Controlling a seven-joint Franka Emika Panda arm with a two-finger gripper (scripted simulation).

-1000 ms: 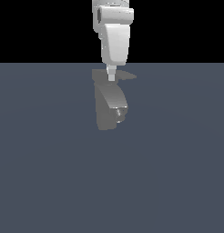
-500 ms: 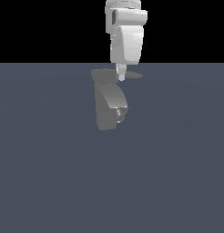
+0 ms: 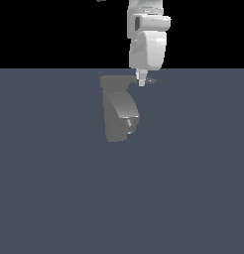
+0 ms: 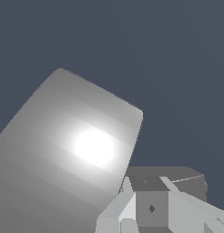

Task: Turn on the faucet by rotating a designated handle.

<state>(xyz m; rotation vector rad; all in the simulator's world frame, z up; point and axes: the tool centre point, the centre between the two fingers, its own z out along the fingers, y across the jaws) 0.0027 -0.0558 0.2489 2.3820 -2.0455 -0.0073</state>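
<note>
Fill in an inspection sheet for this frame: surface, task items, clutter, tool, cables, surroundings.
Surface: plain dark blue-grey floor, bare around the fixture.
Task items: small matte grey faucet upright; its thin flat grey handle points toward the exterior view's right.
Clutter: nothing seen.
Tool: white arm's tool tip down at the handle; contact and open or shut cannot be told.
Cables: nothing seen.
Surroundings: black backdrop.

Grey faucet [image 3: 119,116] upright on a slate-blue desk [image 3: 54,198]. White hand [image 3: 142,82] lowered onto the handle [image 3: 150,80], at the exterior view's right of the faucet top.
</note>
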